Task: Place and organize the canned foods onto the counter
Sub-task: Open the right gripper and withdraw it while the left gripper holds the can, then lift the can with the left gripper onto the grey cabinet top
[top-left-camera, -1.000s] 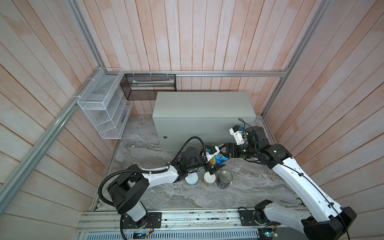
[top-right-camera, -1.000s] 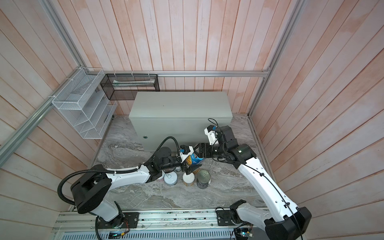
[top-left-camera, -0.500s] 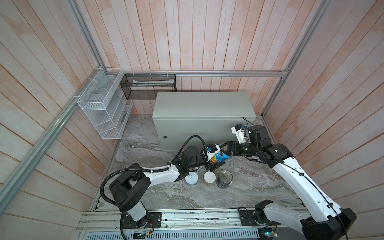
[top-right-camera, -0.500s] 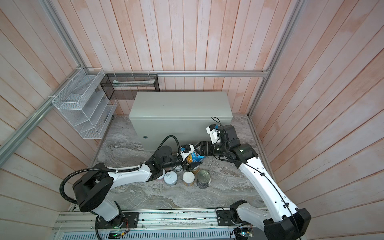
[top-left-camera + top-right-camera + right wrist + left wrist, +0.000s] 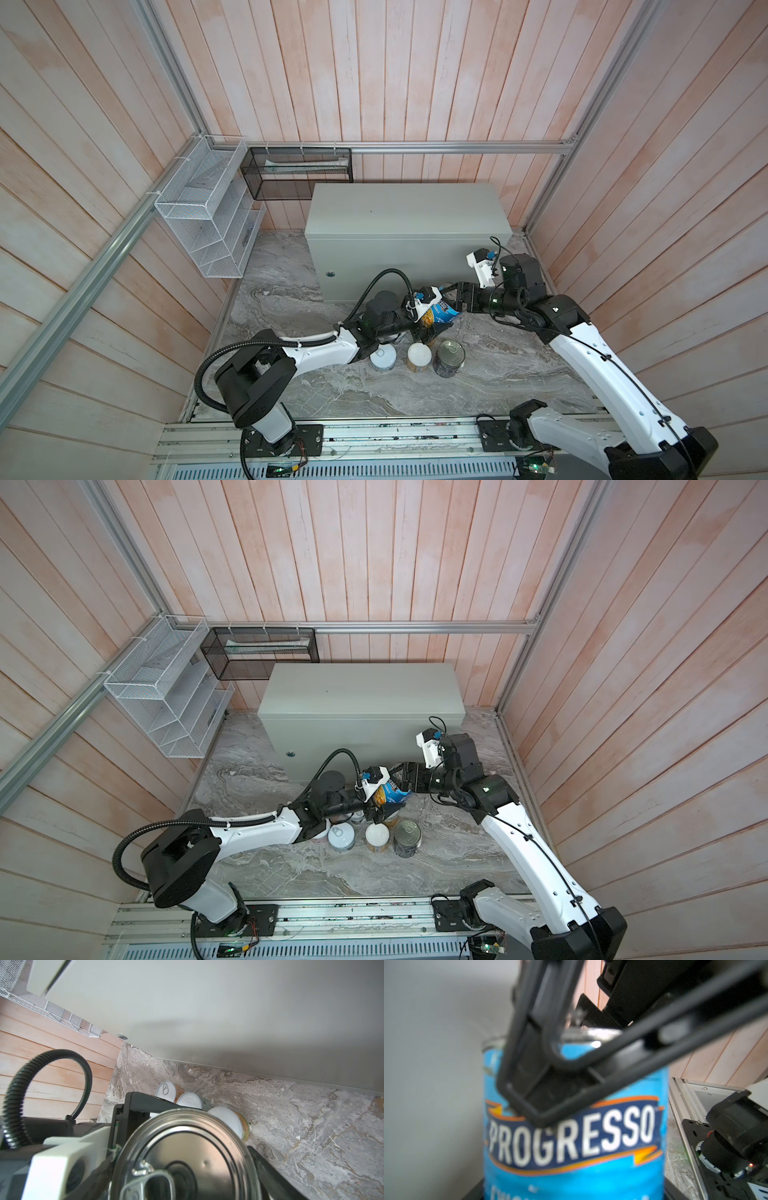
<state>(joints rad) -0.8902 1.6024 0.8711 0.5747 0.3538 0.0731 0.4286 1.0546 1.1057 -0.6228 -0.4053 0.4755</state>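
Progresso can [image 5: 441, 316] first: the left gripper [image 5: 432, 332] clasps its body, tilted above the marble floor [image 5: 519, 365], in front of the counter [image 5: 407, 208], whose top holds no cans. For a clean handover, I judge the right gripper [image 5: 454, 299], whose fingers straddle the pull-tab end, should let go once the left has squeezed securely. Whether the right jaws still press I cannot tell. The label is light blue with a navy banner, under a shiny ringed lid. Below stand a short pull-tab can [image 5: 383, 358], a white-lidded can [image 5: 419, 356] and a navy can [image 5: 450, 358].
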